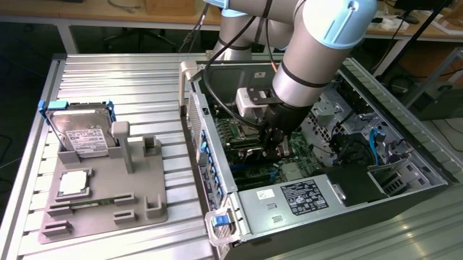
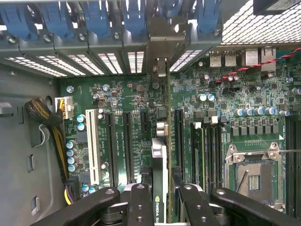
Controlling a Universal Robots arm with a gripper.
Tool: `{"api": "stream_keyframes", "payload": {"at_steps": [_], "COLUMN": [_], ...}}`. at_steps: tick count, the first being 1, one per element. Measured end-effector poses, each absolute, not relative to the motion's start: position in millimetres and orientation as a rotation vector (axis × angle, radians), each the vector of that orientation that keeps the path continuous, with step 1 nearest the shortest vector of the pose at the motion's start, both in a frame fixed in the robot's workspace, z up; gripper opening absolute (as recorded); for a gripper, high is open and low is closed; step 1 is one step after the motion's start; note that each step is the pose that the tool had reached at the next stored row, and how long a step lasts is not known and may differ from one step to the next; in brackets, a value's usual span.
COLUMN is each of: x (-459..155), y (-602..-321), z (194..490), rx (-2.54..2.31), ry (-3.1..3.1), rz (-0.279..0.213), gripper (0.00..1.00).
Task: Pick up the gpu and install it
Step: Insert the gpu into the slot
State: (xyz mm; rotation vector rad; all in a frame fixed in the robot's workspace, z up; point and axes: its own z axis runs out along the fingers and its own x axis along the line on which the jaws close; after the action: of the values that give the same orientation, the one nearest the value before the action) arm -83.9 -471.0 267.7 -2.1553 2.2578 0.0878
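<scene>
Black gripper (image 2: 162,197) fingers (image 2: 140,202) are clamped partway shut on the gpu (image 2: 159,150), which stands edge-on between them (metal end by the blue latches (image 2: 96,19)). It hangs over the green motherboard (image 2: 122,94).

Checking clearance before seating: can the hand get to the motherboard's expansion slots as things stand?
Probably yes. The computer case lies open, the hand holding the gpu is inside over the motherboard, and the expansion slots look bare.
</scene>
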Motion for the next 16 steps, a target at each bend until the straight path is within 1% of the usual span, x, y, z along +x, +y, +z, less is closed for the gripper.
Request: {"api": "stream_keyframes", "payload": {"at_steps": [5, 16], "x": [-83.4, -83.5], "y": [-471.0, -471.1], "z": [267.6, 264.1], "rx": [-2.164, -2.164], "ry": [2.267, 2.268], "rz": [0.109, 0.11], "gripper": [0.27, 0.27]}}
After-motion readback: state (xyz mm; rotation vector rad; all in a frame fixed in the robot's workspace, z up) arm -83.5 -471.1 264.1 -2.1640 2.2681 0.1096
